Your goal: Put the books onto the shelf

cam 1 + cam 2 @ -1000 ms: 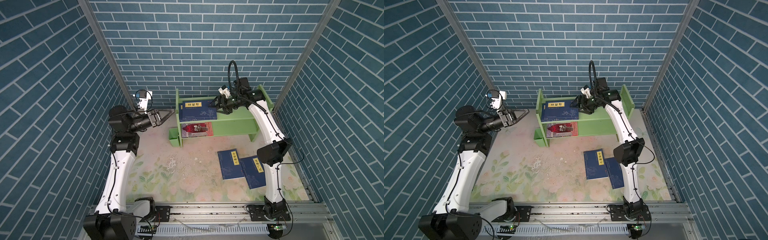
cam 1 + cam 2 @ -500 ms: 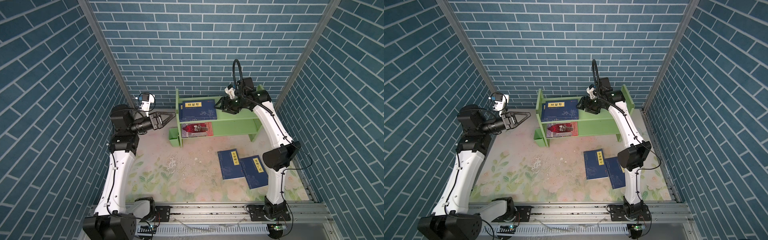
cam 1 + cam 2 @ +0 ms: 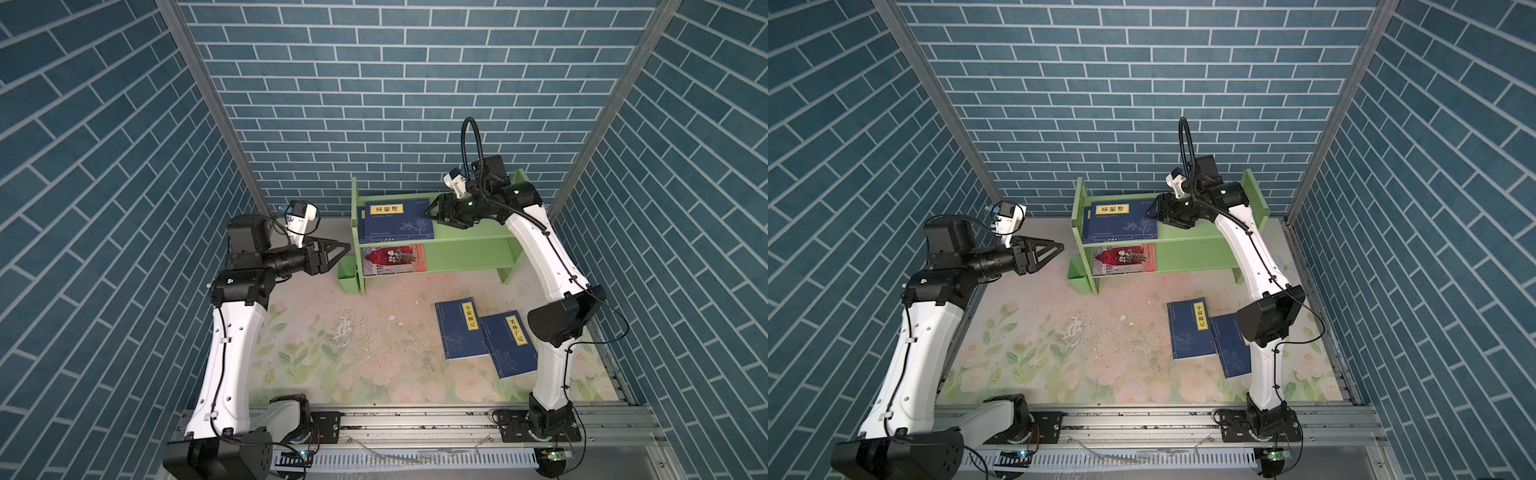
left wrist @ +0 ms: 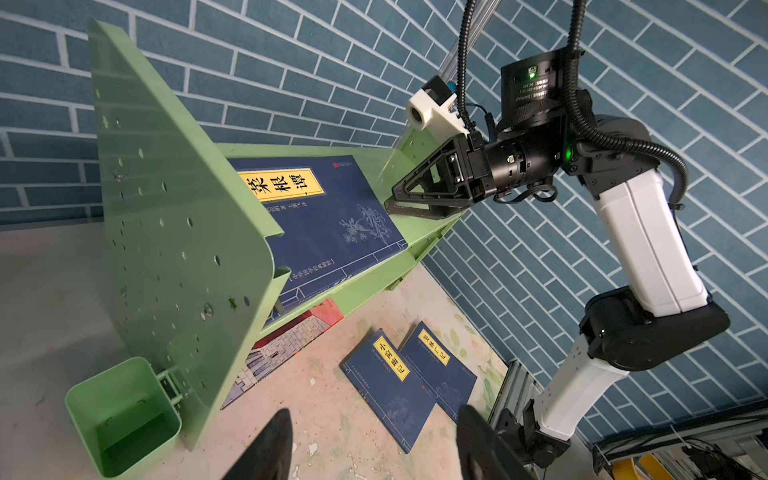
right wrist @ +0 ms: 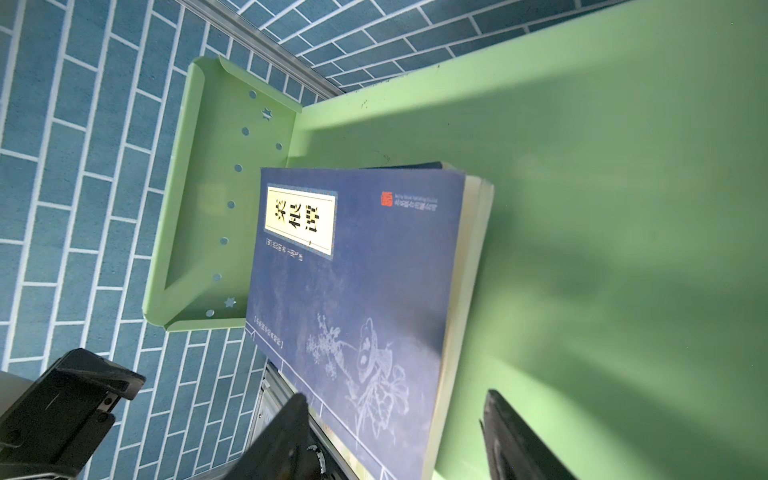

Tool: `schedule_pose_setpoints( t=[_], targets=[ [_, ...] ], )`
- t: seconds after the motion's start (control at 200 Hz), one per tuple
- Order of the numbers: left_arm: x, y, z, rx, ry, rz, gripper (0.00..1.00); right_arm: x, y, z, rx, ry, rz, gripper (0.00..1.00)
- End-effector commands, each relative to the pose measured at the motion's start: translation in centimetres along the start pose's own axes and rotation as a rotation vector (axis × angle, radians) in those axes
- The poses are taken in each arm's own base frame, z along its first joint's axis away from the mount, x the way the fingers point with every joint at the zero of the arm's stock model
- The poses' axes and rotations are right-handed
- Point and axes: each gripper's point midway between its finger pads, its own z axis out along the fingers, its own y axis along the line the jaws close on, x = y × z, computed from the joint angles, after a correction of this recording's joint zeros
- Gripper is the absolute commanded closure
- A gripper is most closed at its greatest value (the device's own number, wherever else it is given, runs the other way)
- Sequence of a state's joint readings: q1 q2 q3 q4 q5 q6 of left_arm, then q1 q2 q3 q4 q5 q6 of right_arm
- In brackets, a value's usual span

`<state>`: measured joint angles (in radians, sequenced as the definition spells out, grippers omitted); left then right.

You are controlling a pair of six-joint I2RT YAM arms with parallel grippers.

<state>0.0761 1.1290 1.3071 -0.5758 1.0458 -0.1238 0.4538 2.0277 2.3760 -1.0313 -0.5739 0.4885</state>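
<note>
The light green shelf point(image 3: 473, 230) stands at the back. A stack of dark blue books point(image 3: 395, 222) with a yellow label lies on its top tier. A red-and-grey book point(image 3: 392, 258) lies on the lower tier. Two more dark blue books point(image 3: 461, 328) point(image 3: 509, 343) lie flat on the table, overlapping. My right gripper point(image 3: 425, 214) hovers open at the stack's right edge point(image 5: 469, 257), holding nothing. My left gripper point(image 3: 347, 246) is open and empty in the air just left of the shelf's perforated side panel point(image 4: 166, 216).
A small green cup point(image 3: 347, 276) hangs low on the shelf's left side, under the left gripper. Blue brick walls close in on three sides. A metal rail point(image 3: 415, 419) with both arm bases runs along the front. The table has a worn floral mat point(image 3: 353, 345).
The right arm's elbow swung to the right while its gripper stayed by the stack, its jaws narrowing a little. The left gripper moved down beside the shelf's side panel.
</note>
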Motion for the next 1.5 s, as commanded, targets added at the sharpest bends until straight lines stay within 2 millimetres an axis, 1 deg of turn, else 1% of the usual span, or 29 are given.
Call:
schedule_pose_setpoints(
  t=[0.0, 0.22, 0.485, 0.76, 0.99, 1.18, 1.3, 1.495],
  targets=[
    [0.9, 0.7, 0.1, -0.019, 0.022, 0.034, 0.36, -0.3, 0.7, 0.3, -0.031, -0.001, -0.046, 0.33],
    [1.6, 2.5, 0.3, -0.099, 0.042, 0.102, 0.36, -0.5, 1.1, 0.8, -0.051, 0.008, -0.041, 0.34],
    [2.8, 3.7, 1.1, -0.136, 0.079, 0.164, 0.35, -0.4, 1.5, 1.5, -0.069, 0.019, -0.041, 0.36],
    [3.3, 4.5, 2.0, -0.162, 0.094, 0.215, 0.35, -0.3, 1.9, 2.0, -0.082, 0.026, -0.040, 0.37],
    [3.7, 5.4, 2.8, -0.202, 0.103, 0.256, 0.35, -0.6, 2.8, 2.1, -0.101, 0.013, -0.043, 0.37],
    [4.5, 5.8, 4.0, -0.222, 0.122, 0.295, 0.35, -0.7, 3.2, 2.3, -0.114, 0.011, -0.036, 0.37],
    [5.0, 5.6, 5.0, -0.224, 0.136, 0.333, 0.35, -0.7, 3.3, 2.4, -0.121, 0.012, -0.032, 0.37],
    [4.3, 6.1, 6.0, -0.259, 0.114, 0.355, 0.35, -0.9, 3.2, 2.2, -0.107, 0.002, -0.040, 0.37]
  ],
)
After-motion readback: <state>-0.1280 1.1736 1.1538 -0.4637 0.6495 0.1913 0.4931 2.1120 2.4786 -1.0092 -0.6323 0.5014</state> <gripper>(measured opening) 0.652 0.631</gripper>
